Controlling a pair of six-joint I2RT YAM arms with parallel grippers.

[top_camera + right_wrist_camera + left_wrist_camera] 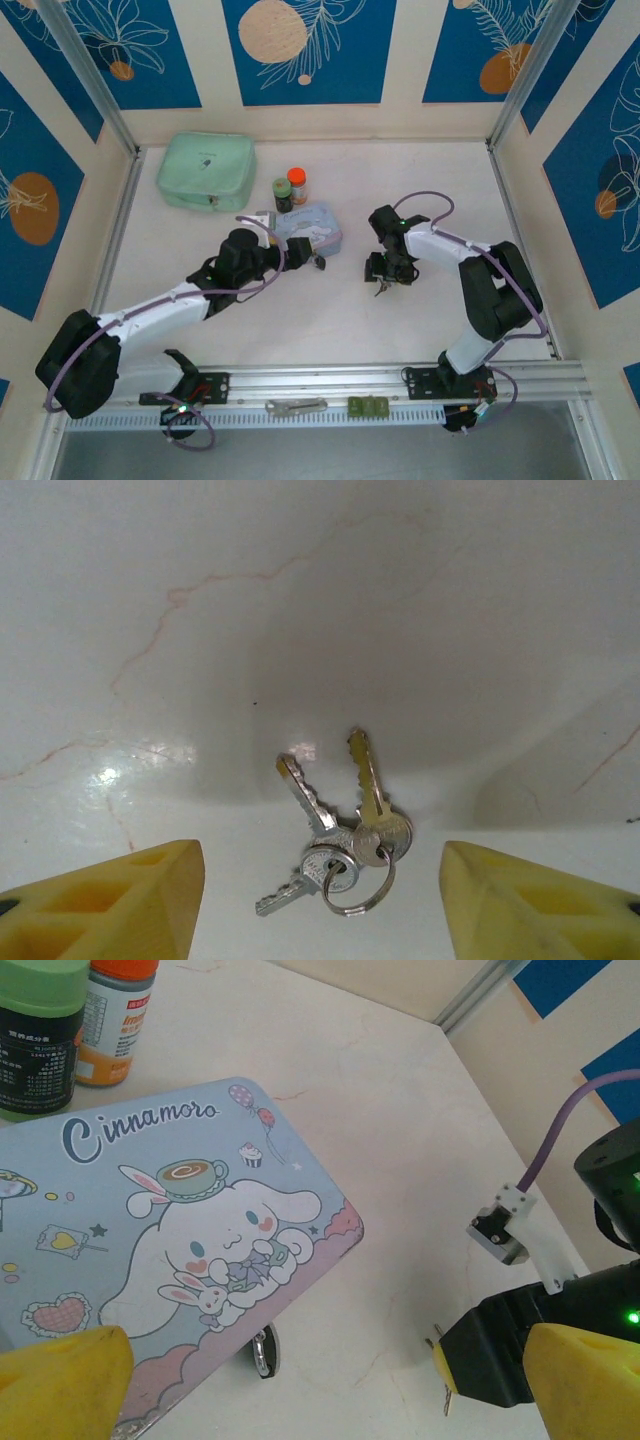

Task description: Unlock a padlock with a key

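Note:
The padlock lies on the white table, half tucked under the edge of the light-blue cartoon tin; its silver shackle and dark body show. My left gripper is open, its yellow fingers wide apart above the tin's corner and the padlock. The key is a small bunch of three silver keys on a ring, flat on the table. My right gripper is open and straddles the bunch, its fingers clear of it on both sides. From above, the right gripper points down at the key.
Behind the tin stand a green-capped bottle and an orange-capped bottle. A mint-green pouch lies at the back left. A silver wrench-like tool and a small green block rest on the front rail.

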